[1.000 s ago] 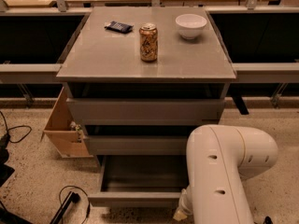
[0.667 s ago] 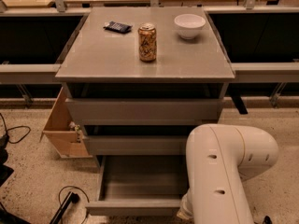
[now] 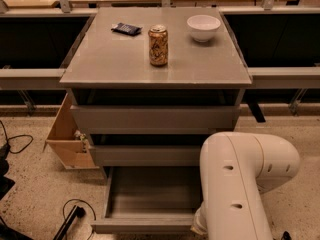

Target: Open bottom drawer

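Note:
The bottom drawer (image 3: 150, 194) of the grey cabinet (image 3: 155, 64) stands pulled out toward me, its shallow grey tray interior showing and its flat front (image 3: 142, 226) near the lower edge of the view. The two taller drawers above it, the upper (image 3: 152, 118) and the middle (image 3: 145, 155), are in. My white arm (image 3: 240, 184) fills the lower right and reaches down to the drawer front's right end. The gripper is hidden behind the arm there.
On the cabinet top stand a patterned can (image 3: 158, 45), a white bowl (image 3: 203, 27) and a dark packet (image 3: 126, 29). A light wooden box (image 3: 67, 134) leans at the cabinet's left. Black cables (image 3: 75, 216) lie on the speckled floor at the lower left.
The bottom drawer has slid further out toward me, and its front now sits lower in the view. My arm has barely moved.

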### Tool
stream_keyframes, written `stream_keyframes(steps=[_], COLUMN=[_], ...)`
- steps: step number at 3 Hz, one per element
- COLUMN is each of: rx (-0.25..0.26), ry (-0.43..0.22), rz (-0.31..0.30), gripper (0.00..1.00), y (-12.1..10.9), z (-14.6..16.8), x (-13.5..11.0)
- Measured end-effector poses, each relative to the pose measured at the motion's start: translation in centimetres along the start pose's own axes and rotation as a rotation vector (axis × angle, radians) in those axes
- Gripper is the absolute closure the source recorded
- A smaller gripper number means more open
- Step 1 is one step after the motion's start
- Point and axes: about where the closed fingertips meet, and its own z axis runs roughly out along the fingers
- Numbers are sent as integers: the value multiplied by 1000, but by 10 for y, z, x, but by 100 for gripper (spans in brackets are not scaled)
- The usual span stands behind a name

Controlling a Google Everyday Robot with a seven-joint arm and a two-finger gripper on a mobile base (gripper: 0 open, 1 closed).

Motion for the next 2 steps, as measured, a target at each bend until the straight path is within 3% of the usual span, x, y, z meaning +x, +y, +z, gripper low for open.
stream_keyframes(steps=[1, 2], rx=[-10, -10], ry=[16, 16], rz=[24, 24], gripper=[100, 100], y=[14, 15], z=[-4, -5], x=[19, 18])
